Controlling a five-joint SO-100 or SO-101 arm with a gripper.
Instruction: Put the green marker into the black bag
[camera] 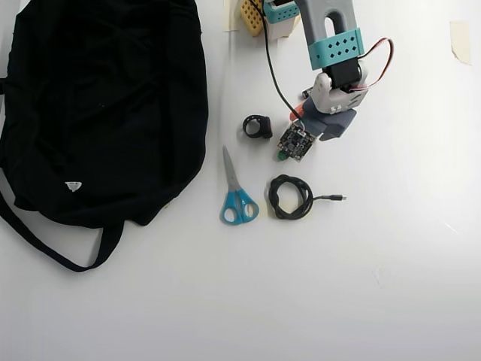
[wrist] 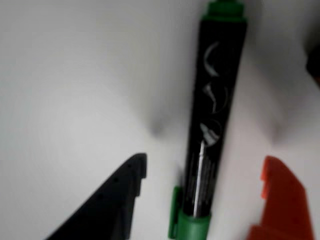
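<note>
In the wrist view the gripper [wrist: 202, 167] stands wide, its 2 fingers apart: a black finger [wrist: 112, 200] at lower left and an orange finger [wrist: 280, 200] at lower right. Between them, touching neither, lies the green marker [wrist: 212, 115] on the white table [wrist: 75, 90]. It is slim and pen-like, with a black barrel bearing white print and a bright line of glare along it, a green cap with a clip at the bottom of the picture, and a green end at the top edge. Its long axis runs almost straight up the picture, leaning slightly right toward the top.

In the overhead view the gripper [camera: 294, 129] is low over the table, and only the marker's green tip [camera: 282, 156] peeks out below the wrist camera board [camera: 296, 141]. Just beside it to the left is a small black ring [camera: 257, 126]; below are blue-handled scissors [camera: 236, 192] and a coiled black cable [camera: 291, 197]. Well apart, filling the upper left, lies the black bag [camera: 105, 105] with its straps and small white label.
</note>
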